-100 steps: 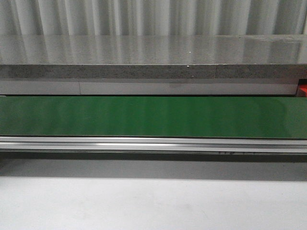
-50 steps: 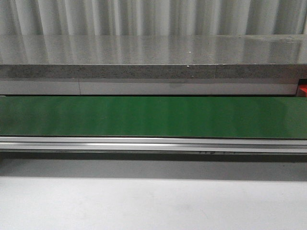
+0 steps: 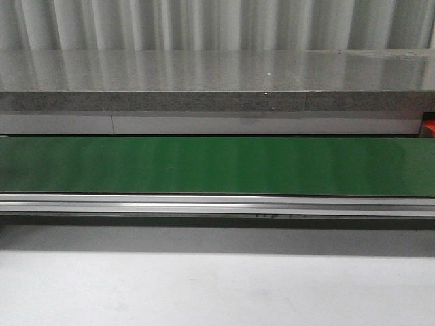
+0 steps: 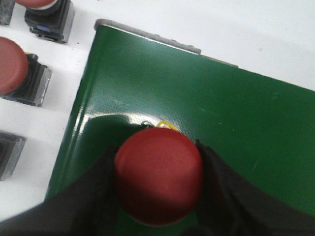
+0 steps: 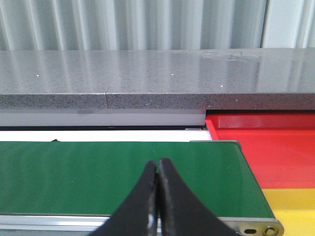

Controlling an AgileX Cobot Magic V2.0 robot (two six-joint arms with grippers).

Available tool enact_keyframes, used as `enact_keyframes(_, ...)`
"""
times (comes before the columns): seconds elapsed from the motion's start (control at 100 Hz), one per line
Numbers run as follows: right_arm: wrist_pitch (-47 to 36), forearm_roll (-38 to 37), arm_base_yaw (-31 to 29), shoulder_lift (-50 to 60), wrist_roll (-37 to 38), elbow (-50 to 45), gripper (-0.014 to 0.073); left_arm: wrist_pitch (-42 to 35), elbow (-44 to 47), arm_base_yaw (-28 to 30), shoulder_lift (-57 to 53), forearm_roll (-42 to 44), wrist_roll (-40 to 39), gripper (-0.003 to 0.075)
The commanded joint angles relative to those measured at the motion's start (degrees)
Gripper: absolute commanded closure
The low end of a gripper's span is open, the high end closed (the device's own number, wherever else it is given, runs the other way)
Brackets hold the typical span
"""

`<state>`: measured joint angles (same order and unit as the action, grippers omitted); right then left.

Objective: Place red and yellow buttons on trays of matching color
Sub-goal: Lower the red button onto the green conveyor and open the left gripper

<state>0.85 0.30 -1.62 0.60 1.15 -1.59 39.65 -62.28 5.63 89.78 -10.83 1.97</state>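
In the left wrist view my left gripper is shut on a red button, its black fingers pressed on both sides of the round cap. It holds the button over the near corner of the green conveyor belt. My right gripper is shut and empty above the belt. The red tray and the yellow tray lie just past the belt's end. Neither gripper shows in the front view, where the belt is bare.
On the white table beside the belt stand more buttons: a red one on a grey base, another red one and a dark block. A grey stone ledge runs behind the belt. A red edge shows at the far right.
In the front view a small dark marking under the belt's metal rail has slid to the left. Nothing else differs.
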Motion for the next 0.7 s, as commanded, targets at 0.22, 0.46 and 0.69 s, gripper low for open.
enact_keyframes(0.22, -4.7, -0.3, -0.3, 0.8, -0.1, 1.1, 0.0662, 0.2, -2.6, -0.3, -3.3, -2.7, 1.4, 0.0044)
enact_keyframes(0.46, -4.7, -0.3, -0.3, 0.8, -0.1, 1.1, 0.0662, 5.0, -6.0, -0.3, -11.6, -4.0, 1.4, 0.0137)
enact_keyframes(0.69, -4.7, -0.3, -0.3, 0.8, -0.1, 1.1, 0.0662, 9.6, -6.0, 0.6, -21.9, 4.9, -1.0, 0.0140)
